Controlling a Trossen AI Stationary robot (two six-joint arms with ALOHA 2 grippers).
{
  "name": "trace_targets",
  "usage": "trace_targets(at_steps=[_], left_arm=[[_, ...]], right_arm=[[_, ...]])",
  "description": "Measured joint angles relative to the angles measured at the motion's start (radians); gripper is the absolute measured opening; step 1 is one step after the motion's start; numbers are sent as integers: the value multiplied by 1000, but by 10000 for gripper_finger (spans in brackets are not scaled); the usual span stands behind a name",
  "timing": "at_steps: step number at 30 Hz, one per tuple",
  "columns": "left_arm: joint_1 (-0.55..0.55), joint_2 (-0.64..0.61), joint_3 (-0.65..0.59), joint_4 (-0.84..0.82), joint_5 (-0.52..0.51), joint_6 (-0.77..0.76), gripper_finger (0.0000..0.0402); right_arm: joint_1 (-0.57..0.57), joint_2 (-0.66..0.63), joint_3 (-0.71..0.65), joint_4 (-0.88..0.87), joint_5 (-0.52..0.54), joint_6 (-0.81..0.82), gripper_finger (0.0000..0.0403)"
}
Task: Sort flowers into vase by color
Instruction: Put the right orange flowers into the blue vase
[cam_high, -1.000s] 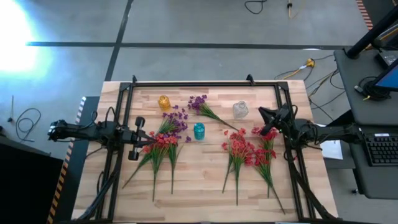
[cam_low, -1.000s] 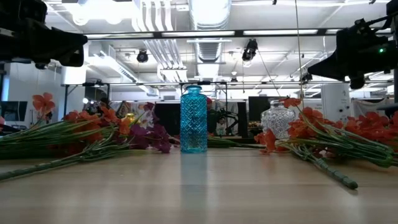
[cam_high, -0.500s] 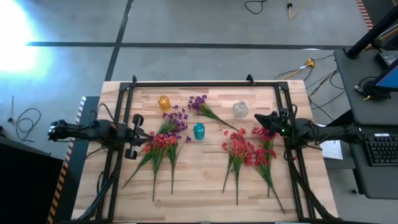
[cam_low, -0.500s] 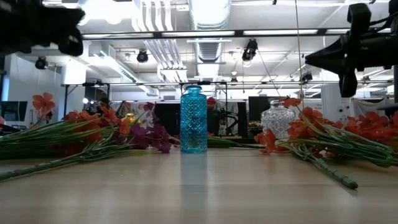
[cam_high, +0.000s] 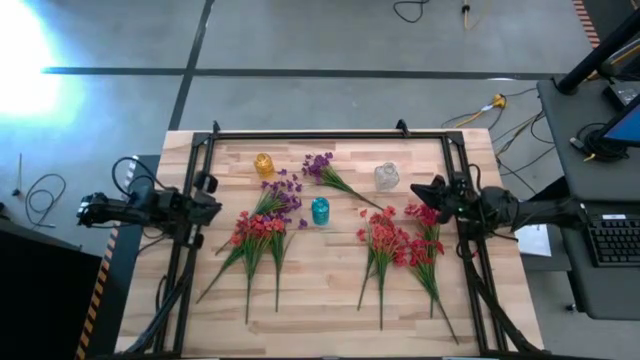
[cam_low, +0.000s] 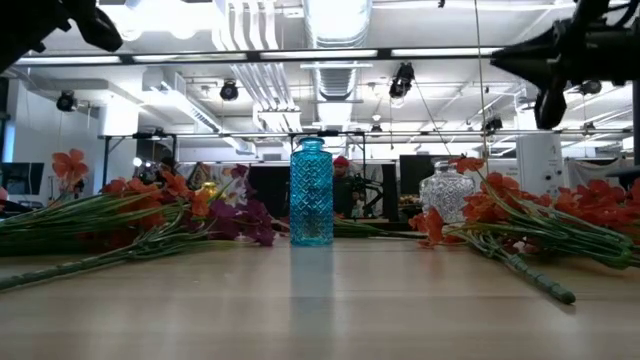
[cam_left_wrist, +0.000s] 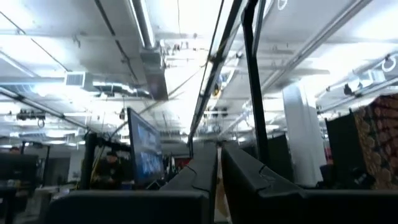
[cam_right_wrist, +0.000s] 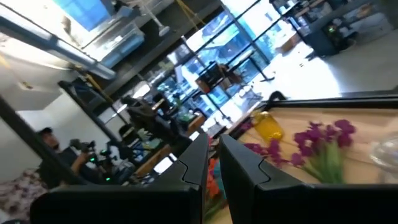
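While its fingers stay pressed together, the left gripper (cam_high: 205, 207) has drawn back from the red flowers (cam_high: 252, 238) to the table's (cam_high: 320, 310) left edge. Likewise closed, the right gripper (cam_high: 428, 192) has edged slightly inward above the right-hand red flowers (cam_high: 400, 243). Purple flowers (cam_high: 325, 172) lie near the blue vase (cam_high: 320, 211), with bare wood in front.

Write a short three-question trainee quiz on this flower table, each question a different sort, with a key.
1. True or false: a flower already stands in the blue vase.
2. Which colour are the flowers nearest the right end effector? A) purple B) red C) yellow
3. Fill in: the yellow vase stands nearer the ___ arm's side.

Key: 1 false, it holds none; 2 B, the red flowers; 3 left, whose end effector is shut at the table's edge.
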Motion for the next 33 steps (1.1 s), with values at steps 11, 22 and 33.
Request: trace_targets(at_steps=[11, 22, 33], left_arm=[[-1, 0, 0, 25, 13, -214, 9], [-1, 31, 0, -20, -55, -514, 9], [-1, 165, 124, -487, -217, -626, 9]], right_arm=[[0, 333, 284, -250, -57, -10, 34], [0, 589, 552, -510, -52, -60, 34], [0, 730, 713, -518, -53, -55, 34]])
